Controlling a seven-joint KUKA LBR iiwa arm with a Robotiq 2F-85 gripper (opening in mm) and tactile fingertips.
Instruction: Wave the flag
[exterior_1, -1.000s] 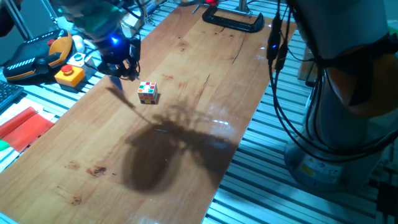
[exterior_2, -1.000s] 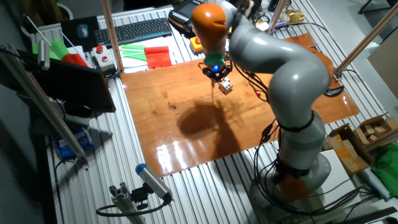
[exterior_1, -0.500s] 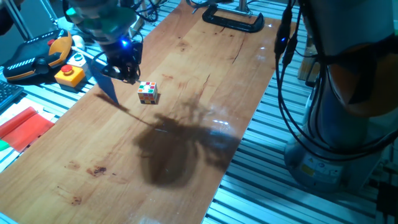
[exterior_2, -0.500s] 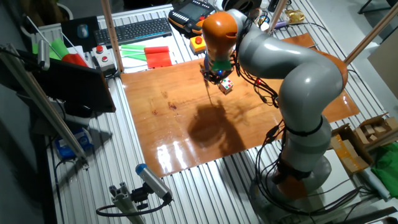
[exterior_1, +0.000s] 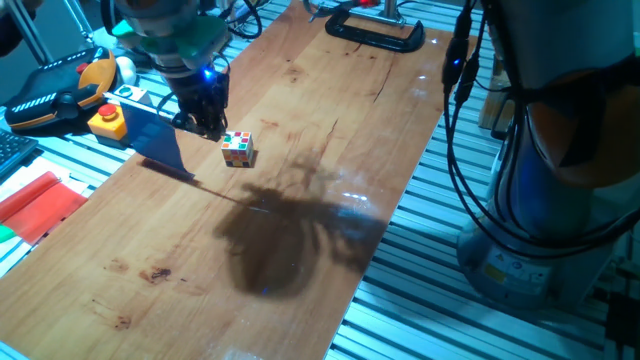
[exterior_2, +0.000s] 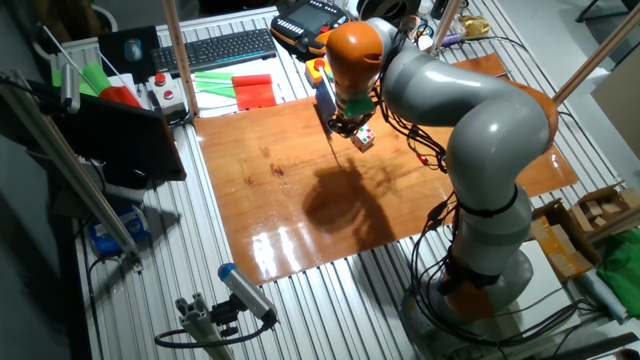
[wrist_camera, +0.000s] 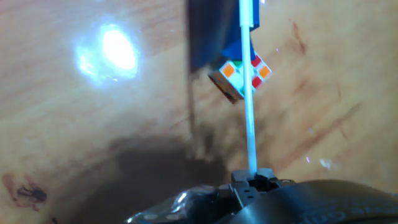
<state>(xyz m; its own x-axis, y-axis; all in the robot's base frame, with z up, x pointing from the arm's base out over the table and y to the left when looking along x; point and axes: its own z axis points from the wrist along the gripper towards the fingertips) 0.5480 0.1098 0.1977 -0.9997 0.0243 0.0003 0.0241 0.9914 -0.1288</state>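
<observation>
The flag is a blue cloth (exterior_1: 155, 137) on a thin white stick, hanging just above the wooden table left of my gripper (exterior_1: 206, 124). The gripper is shut on the stick's end. In the other fixed view the gripper (exterior_2: 343, 124) shows the cloth (exterior_2: 323, 97) only as a narrow blue strip. The hand view looks along the stick (wrist_camera: 249, 112) from my gripper (wrist_camera: 254, 178) to the cloth (wrist_camera: 211, 31) at the top. A small multicoloured cube (exterior_1: 237, 148) (exterior_2: 365, 138) (wrist_camera: 242, 74) sits on the table just right of the gripper.
The wooden table (exterior_1: 300, 230) has a black clamp (exterior_1: 375, 33) at its far end. Off its left edge lie a yellow box with a red button (exterior_1: 108, 120) and a red sheet (exterior_1: 35, 205). A keyboard (exterior_2: 215, 48) and a red sheet (exterior_2: 255, 93) lie behind the table.
The flag cloth has swung out to the left and now shows broad and flat instead of edge-on. The gripper has turned slightly near the cube, which has not moved.
</observation>
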